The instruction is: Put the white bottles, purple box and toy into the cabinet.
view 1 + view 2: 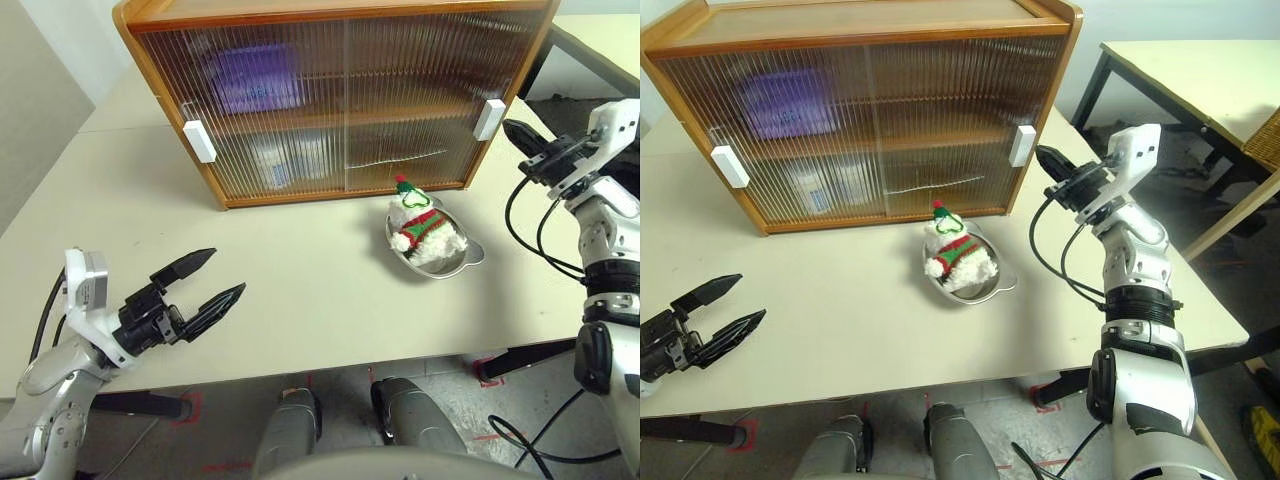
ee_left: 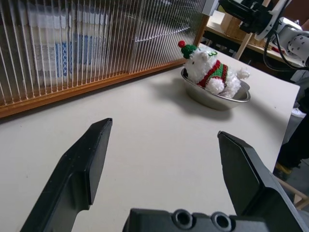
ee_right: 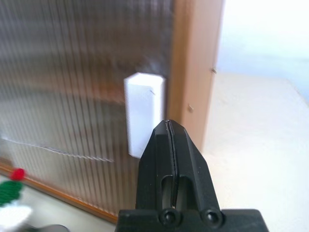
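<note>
Right gripper (image 1: 1048,158) pinched shut, empty, aimed at white block handle (image 1: 1022,145) — the plush scarfed toy (image 1: 424,225) sits in front of the cabinet. Left gripper (image 1: 215,281) gapes, idle.

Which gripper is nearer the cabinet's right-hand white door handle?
Right. The right gripper sits shut just beside the handle; the left gripper is open, far across the table.
</note>
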Action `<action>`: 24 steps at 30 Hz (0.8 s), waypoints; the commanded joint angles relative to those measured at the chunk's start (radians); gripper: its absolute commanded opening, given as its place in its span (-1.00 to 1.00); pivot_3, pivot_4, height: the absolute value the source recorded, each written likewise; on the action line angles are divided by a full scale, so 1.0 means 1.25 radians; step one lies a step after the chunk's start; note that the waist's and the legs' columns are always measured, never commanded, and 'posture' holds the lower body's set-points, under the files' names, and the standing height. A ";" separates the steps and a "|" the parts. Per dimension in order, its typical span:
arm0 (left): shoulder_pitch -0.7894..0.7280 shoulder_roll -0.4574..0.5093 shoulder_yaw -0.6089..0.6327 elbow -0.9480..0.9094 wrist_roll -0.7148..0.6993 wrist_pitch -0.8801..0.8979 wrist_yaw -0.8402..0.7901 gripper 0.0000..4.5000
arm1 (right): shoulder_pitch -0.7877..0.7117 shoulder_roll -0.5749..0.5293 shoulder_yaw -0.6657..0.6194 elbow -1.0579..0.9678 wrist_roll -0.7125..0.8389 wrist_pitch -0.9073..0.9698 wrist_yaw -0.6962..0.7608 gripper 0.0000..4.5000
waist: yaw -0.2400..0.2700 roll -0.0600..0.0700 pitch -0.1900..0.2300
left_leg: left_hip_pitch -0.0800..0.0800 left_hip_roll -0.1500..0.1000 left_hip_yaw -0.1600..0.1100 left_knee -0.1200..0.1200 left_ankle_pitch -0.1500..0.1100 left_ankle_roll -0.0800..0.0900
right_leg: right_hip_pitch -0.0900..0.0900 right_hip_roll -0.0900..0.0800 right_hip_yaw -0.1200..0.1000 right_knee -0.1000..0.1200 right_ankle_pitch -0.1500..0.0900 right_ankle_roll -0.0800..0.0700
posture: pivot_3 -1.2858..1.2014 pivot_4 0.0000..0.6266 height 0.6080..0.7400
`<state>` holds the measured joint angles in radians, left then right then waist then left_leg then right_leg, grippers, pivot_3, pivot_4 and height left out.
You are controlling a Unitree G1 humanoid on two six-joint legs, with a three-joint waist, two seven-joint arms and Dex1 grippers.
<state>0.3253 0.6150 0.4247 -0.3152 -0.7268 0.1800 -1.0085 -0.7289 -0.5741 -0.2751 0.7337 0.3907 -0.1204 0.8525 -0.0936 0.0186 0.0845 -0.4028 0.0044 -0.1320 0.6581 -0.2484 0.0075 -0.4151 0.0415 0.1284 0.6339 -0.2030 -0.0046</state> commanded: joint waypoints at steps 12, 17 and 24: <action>0.009 0.011 -0.001 0.009 0.019 0.006 -0.018 1.00 | -0.039 0.051 0.028 -0.069 0.018 0.074 0.077 -0.99 | -0.007 0.001 -0.001 | 0.000 0.001 0.000 0.000 0.000 0.000 | 0.000 0.001 0.000 0.000 0.000 0.000 | -0.07 -0.73 1.00; 0.017 0.009 0.001 0.005 0.019 0.005 -0.018 1.00 | -0.042 0.070 0.048 -0.114 0.015 0.118 0.094 -0.99 | -0.008 0.001 -0.001 | 0.000 0.001 0.000 0.000 0.000 0.000 | 0.000 0.001 0.000 0.000 0.000 0.000 | -0.06 -0.70 1.00; 0.033 0.008 0.014 0.009 0.015 0.004 -0.020 1.00 | -0.080 0.089 0.122 -0.163 -0.029 0.225 0.070 -0.99 | -0.009 0.001 0.000 | 0.000 0.001 0.000 0.000 0.000 0.000 | 0.000 0.001 0.000 0.000 0.000 0.000 | -0.06 -0.66 1.00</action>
<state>0.3562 0.6197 0.4268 -0.3093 -0.7118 0.1828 -1.0281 -0.8179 -0.4723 -0.1498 0.5519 0.3738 0.1250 0.9444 -0.1046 0.0204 0.0842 -0.4025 0.0054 -0.1321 0.6579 -0.2484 0.0075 -0.4155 0.0425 0.1283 0.6342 -0.2031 -0.0054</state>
